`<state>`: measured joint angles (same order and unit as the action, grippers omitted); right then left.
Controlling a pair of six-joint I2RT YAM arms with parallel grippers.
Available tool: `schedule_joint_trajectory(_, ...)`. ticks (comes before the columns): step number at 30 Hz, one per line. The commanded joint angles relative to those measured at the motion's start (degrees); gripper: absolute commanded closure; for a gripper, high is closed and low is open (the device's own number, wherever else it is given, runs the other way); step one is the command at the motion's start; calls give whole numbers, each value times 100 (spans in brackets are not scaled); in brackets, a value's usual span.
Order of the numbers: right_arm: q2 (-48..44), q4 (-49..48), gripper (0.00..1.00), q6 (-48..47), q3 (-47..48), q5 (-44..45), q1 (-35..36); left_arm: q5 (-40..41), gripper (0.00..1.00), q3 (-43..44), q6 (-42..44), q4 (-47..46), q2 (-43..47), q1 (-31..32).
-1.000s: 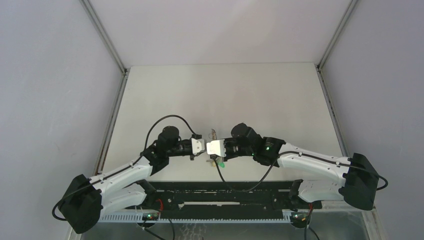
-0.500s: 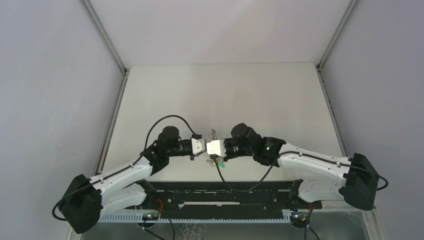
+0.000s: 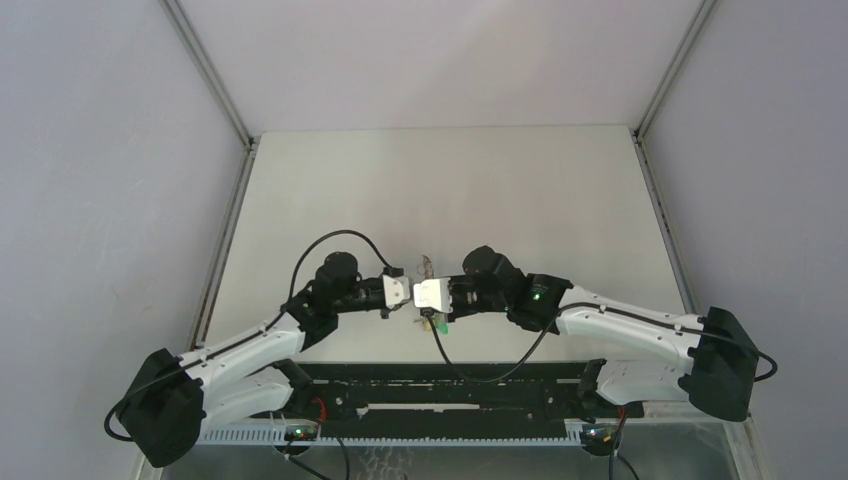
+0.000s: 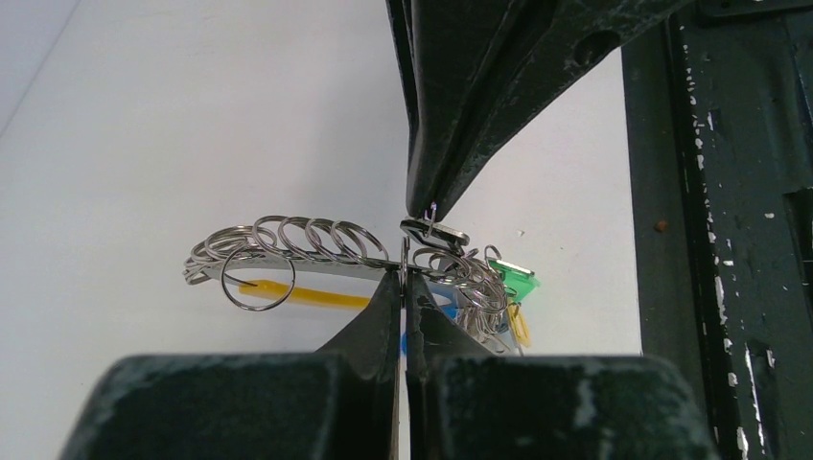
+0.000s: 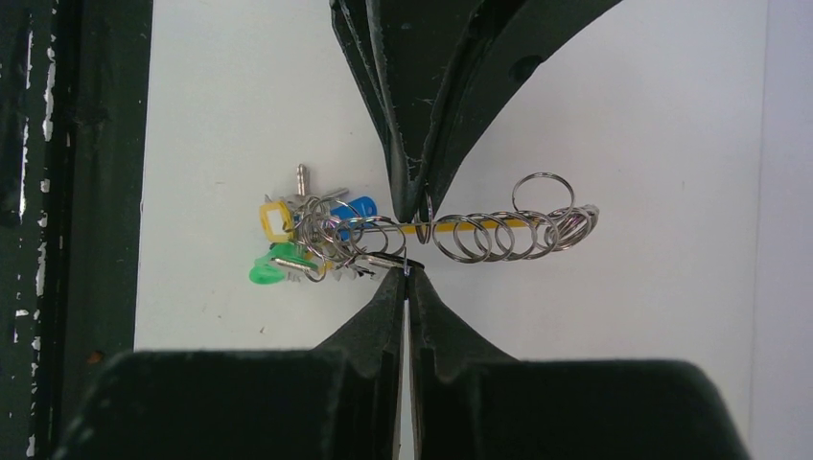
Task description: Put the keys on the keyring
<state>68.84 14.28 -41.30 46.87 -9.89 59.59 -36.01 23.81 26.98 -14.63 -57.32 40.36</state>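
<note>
both arms meet tip to tip over the table [image 3: 520,190]. left gripper [image 4: 403,278]: fingers pressed together, clamped on the wire of the keyring [image 4: 307,240], silver coils to one side, green tag [image 4: 513,280] and bunch to the other. right gripper [image 5: 406,274]: closed too, nipping a thin loop straight opposite. i cannot tell which piece is the loose key.

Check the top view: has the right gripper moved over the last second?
No. The right gripper sits in the same spot relative to the black base rail.
</note>
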Motion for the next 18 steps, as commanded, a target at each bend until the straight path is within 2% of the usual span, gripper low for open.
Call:
schedule_joint_trajectory(1, -67, -438, 100, 184, 139, 165, 14, 156, 100, 9, 80, -454, 103, 139)
schedule_joint_trajectory(18, -335, -331, 100, 103, -122, -233, -260, 137, 100, -103, 53, -653, 165, 130)
